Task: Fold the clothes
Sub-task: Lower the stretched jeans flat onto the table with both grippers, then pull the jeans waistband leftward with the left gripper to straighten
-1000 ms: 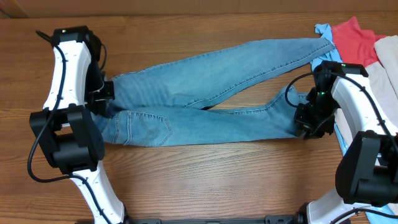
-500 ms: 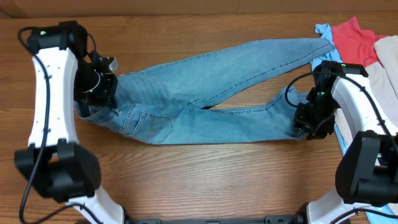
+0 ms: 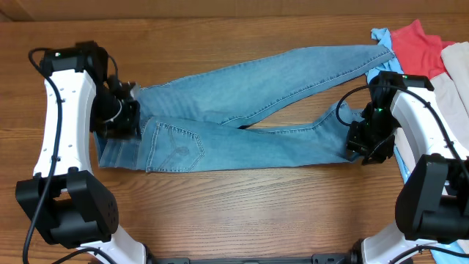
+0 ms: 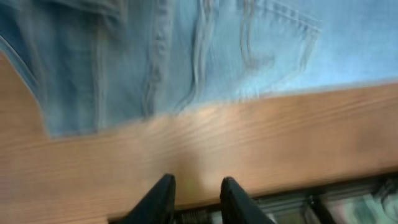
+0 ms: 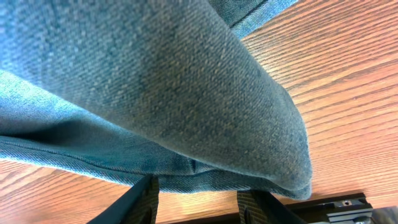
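Note:
The clothes in play are light blue denim jeans (image 3: 278, 143) lying flat across the table, waist to the left and both legs running right. My left gripper (image 3: 123, 121) hovers at the waistband's left end. In the left wrist view its fingers (image 4: 198, 183) stand a little apart over bare wood, with nothing between them and the jeans (image 4: 186, 56) lying beyond the tips. My right gripper (image 3: 360, 147) sits at the hem of the near leg. In the right wrist view its jaws (image 5: 202, 193) are apart, a thick denim fold (image 5: 155, 81) resting just past the tips, ungripped.
A pile of other garments lies at the back right corner: red (image 3: 414, 44), light blue (image 3: 381, 35) and beige (image 3: 458, 73). The table's front edge and a dark rail (image 4: 323, 199) lie just behind the left fingers.
The left gripper rose, opened and let the waist go; the waist now lies flat. The right jaws widened; that arm stayed put.

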Action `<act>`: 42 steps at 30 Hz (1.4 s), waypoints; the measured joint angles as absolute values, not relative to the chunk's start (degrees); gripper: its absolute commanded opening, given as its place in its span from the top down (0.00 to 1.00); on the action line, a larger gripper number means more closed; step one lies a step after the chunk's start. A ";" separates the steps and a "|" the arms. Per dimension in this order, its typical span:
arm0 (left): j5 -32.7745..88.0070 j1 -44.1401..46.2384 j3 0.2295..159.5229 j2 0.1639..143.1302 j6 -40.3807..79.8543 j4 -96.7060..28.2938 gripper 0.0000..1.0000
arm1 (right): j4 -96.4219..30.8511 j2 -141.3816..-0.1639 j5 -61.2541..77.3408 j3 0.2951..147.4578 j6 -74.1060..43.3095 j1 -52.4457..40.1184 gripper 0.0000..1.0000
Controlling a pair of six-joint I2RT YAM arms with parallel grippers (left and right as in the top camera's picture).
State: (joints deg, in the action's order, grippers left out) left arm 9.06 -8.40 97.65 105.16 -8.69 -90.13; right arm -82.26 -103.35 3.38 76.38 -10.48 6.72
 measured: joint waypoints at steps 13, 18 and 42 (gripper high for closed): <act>8.32 -8.23 102.17 109.47 -3.44 -67.05 0.48 | -82.04 -103.35 3.36 76.38 -10.48 6.72 0.55; 7.94 -8.23 102.17 118.58 -3.05 -71.81 0.49 | -82.06 -103.35 3.38 76.38 -10.46 6.72 0.55; 9.45 -7.99 104.71 122.58 -1.21 -84.86 0.55 | -81.62 -103.35 3.09 76.31 -10.48 6.72 0.55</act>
